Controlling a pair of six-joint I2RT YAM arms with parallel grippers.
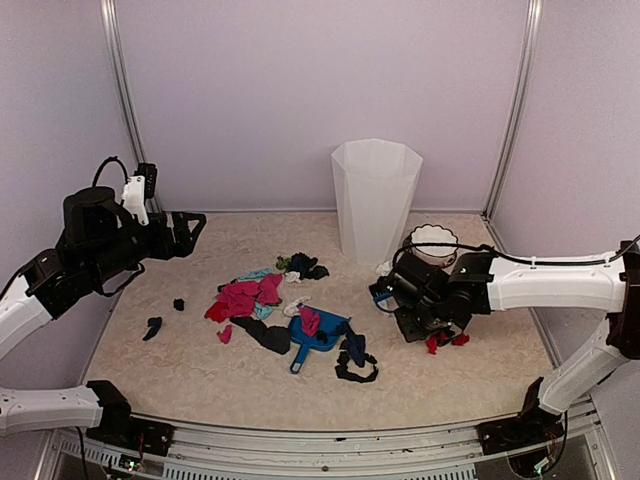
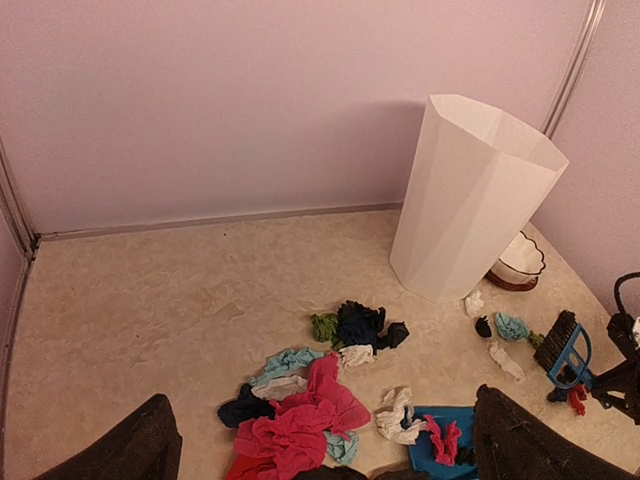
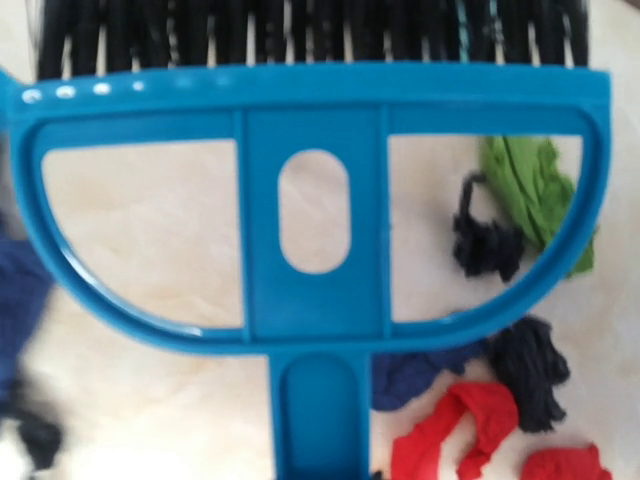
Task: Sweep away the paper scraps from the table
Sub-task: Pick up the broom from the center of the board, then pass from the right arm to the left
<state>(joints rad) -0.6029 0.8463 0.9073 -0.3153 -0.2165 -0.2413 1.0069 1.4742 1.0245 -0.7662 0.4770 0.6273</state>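
While right gripper (image 1: 390, 296) pinches blue brush (image 3: 315, 250) tight, left gripper (image 1: 190, 228) hangs wide open, empty. Sweeping step in hand. Next: push paper scraps (image 1: 245, 297) across table (image 1: 200, 375) into dustpan (image 1: 330, 330).

In the right wrist view the brush (image 3: 315, 250) is cut off, its bristles (image 3: 300, 30) by the top edge and its handle by the bottom. A dark blue shape (image 3: 20, 290) at the left is blurred beyond telling. From above, the brush is largely hidden by the right gripper (image 1: 383, 292). Of the left gripper (image 2: 322, 395) only two dark fingers (image 2: 525, 440) are shown, cut by the bottom edge, as is the dustpan (image 2: 460, 415).
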